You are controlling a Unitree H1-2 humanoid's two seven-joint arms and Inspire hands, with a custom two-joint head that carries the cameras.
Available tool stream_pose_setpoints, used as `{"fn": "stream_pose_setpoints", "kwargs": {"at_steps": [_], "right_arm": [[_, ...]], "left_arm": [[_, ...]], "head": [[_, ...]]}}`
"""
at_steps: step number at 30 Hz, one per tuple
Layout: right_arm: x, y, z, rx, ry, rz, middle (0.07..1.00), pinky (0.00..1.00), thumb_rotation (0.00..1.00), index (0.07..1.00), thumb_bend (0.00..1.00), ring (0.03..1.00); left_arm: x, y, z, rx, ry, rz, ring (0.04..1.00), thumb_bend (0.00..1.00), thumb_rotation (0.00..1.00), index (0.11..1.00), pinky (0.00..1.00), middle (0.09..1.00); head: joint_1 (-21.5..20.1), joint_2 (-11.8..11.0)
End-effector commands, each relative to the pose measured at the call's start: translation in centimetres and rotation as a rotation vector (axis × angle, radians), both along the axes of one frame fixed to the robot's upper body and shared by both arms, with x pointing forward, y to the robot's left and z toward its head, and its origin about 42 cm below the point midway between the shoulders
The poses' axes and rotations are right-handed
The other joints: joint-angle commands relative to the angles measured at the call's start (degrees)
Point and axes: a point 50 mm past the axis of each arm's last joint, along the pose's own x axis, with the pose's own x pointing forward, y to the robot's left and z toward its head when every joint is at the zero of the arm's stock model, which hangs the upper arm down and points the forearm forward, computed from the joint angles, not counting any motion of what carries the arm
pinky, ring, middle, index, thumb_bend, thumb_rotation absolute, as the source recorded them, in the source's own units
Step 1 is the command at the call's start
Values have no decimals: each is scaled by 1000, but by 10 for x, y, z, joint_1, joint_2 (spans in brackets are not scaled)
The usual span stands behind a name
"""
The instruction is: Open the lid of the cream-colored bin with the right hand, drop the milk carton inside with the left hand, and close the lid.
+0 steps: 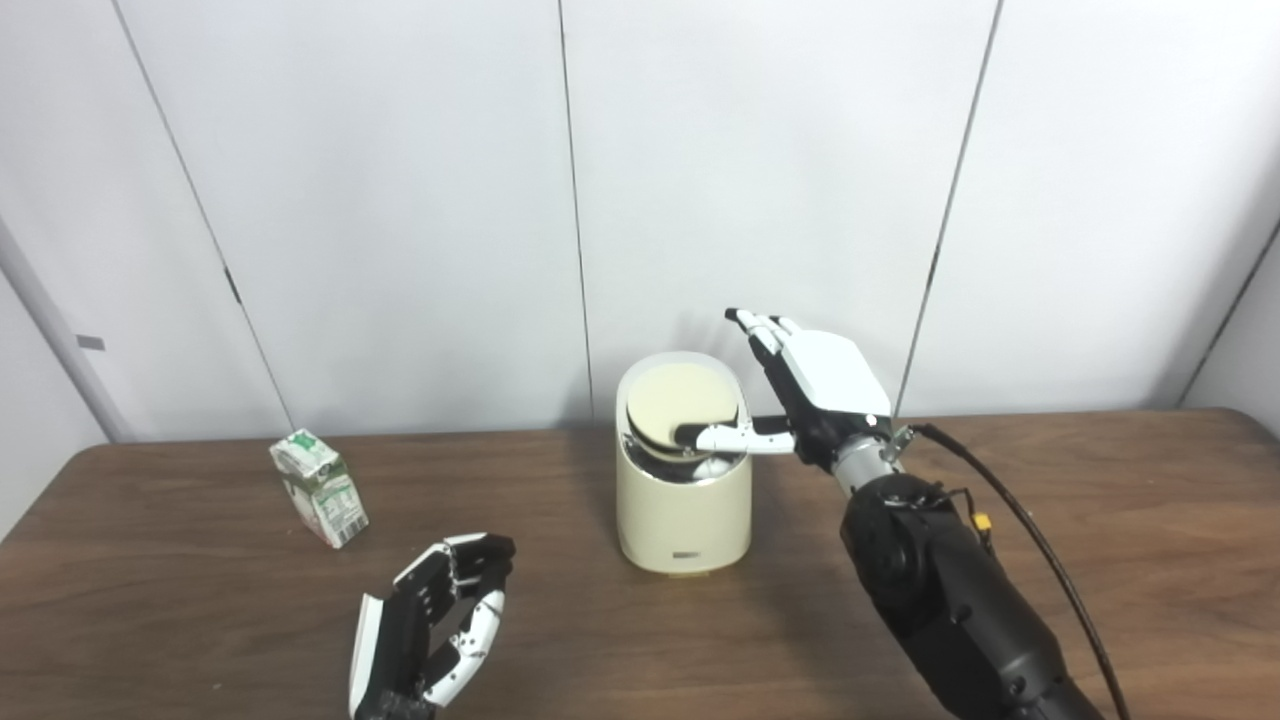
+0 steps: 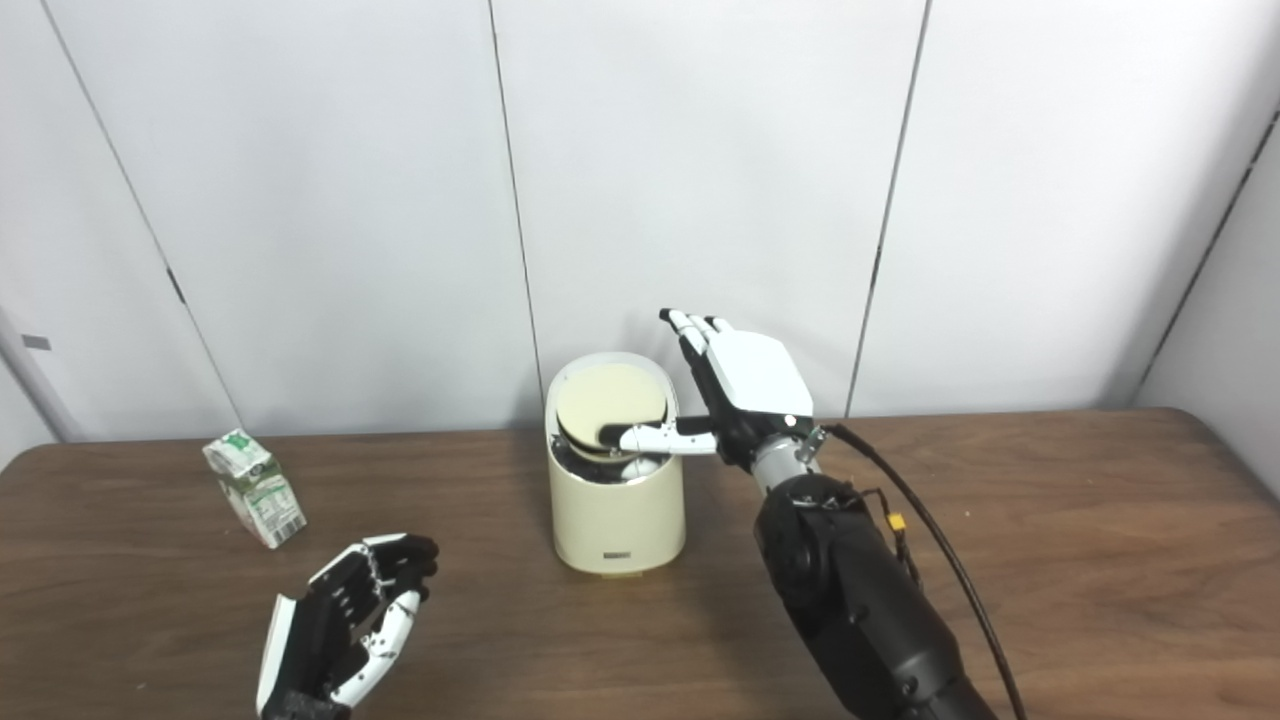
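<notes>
The cream-colored bin [image 1: 683, 500] stands mid-table. Its round lid [image 1: 682, 405] is tilted, with a dark gap below its front edge. My right hand [image 1: 812, 385] is beside the bin's right rim, fingers straight up and apart, thumb [image 1: 735, 437] reaching across onto the lid's front edge. The milk carton [image 1: 319, 487], white and green, stands at the left of the table. My left hand [image 1: 435, 620] is curled shut and empty, low over the table's front, to the right of and nearer than the carton. The same layout shows in the right eye view, with the bin [image 2: 617, 500] and carton [image 2: 255, 487].
A brown wooden table [image 1: 1100, 520] runs the width of the view, with a white panelled wall behind it. A black cable [image 1: 1040, 545] runs along my right forearm.
</notes>
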Motion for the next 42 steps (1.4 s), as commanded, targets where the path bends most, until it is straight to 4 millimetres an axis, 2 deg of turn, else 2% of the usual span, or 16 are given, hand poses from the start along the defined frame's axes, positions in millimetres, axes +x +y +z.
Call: {"fn": "stream_pose_setpoints", "kwargs": {"at_steps": [1, 5, 12, 16, 18, 20, 22, 23, 24, 25, 27, 28, 30, 37, 40, 42], "right_arm": [[2, 2, 26, 43, -70, 29, 927, 872, 952, 940, 904, 940], [-1, 0, 27, 106, -51, 38, 942, 885, 942, 955, 893, 948], [-28, -6, 41, 247, -176, 100, 995, 941, 976, 996, 940, 986], [-52, -12, 48, 384, -269, 138, 1000, 839, 889, 1000, 980, 965], [-65, -15, 47, 485, -331, 193, 1000, 854, 825, 1000, 957, 976], [-79, -21, 45, 540, -402, 214, 991, 862, 782, 998, 861, 965], [-93, -26, 41, 573, -456, 213, 934, 816, 761, 938, 627, 913], [-100, -28, 39, 587, -484, 201, 907, 787, 737, 907, 564, 888], [-109, -32, 32, 595, -519, 185, 833, 698, 666, 820, 398, 815], [-116, -34, 27, 599, -542, 174, 794, 653, 592, 774, 294, 772], [-127, -42, 11, 609, -563, 162, 760, 612, 521, 738, 204, 732], [-131, -46, 3, 619, -560, 158, 742, 599, 449, 722, 191, 715], [-140, -54, -13, 648, -538, 149, 725, 590, 400, 705, 199, 704], [-174, -77, -59, 692, -404, 121, 667, 528, 383, 650, 270, 645], [-185, -84, -75, 756, -332, 71, 672, 539, 420, 649, 294, 654], [-194, -87, -86, 795, -297, 49, 675, 554, 368, 648, 298, 663]], "left_arm": [[0, 1, 2, 3, -25, 5, 647, 209, 253, 645, 566, 667], [-1, 2, 2, 12, -29, 6, 641, 202, 243, 643, 558, 663], [-2, 3, 2, 4, -21, -2, 648, 209, 266, 646, 568, 668], [-2, 3, 2, 0, -23, -2, 643, 207, 230, 644, 562, 665], [-2, 3, 2, 3, -23, -4, 644, 210, 239, 645, 566, 666], [-1, 3, 2, 10, -22, -5, 642, 209, 256, 645, 567, 666], [-1, 3, 2, 5, -26, -3, 640, 210, 271, 646, 569, 665], [-1, 3, 2, 4, -27, 0, 638, 211, 266, 645, 567, 663], [-1, 3, 2, 0, -28, -1, 637, 210, 258, 644, 564, 662], [0, 3, 2, -2, -28, -1, 638, 209, 254, 643, 564, 662], [0, 3, 2, -5, -25, -6, 641, 208, 248, 643, 564, 664], [0, 3, 2, -5, -21, -7, 643, 210, 255, 644, 568, 666], [0, 3, 2, -4, -19, -5, 645, 212, 261, 644, 568, 667], [0, 5, 0, 5, -22, -2, 644, 216, 244, 644, 561, 666], [0, 6, 0, 7, -19, 1, 644, 219, 229, 643, 562, 666], [1, 8, -1, 7, -23, -2, 644, 214, 224, 644, 558, 666]], "head": [[0, 0], [0, 1], [1, 2], [1, 1], [2, 1], [2, 1], [2, 1], [1, 1], [1, 0], [1, 0], [1, -1], [0, -2], [-1, -3], [-2, -4], [-1, -6], [-3, -6]]}}
